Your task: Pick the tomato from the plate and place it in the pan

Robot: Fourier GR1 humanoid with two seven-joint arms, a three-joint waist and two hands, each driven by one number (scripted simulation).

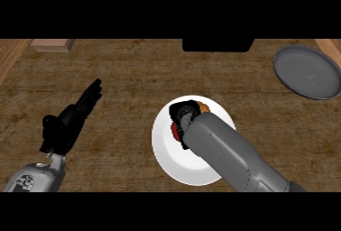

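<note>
A white plate [166, 149] lies in the middle of the wooden counter. My right hand [184, 113] reaches down over it from the lower right, fingers curled. A sliver of the red tomato [175, 131] shows at the left of the wrist, and an orange-brown patch [205, 108] peeks out at the hand's right. The hand and forearm hide most of the tomato, so the hold on it cannot be made out. The grey pan [307, 71] sits at the far right, apart from the plate. My left hand [70, 119] rests open at the left, fingers straight.
A black box [218, 44] stands at the counter's back edge, centre right. A pinkish-brown block [52, 44] sits at the back left. Bare wooden counter [126, 81] stretches between the plate and the pan.
</note>
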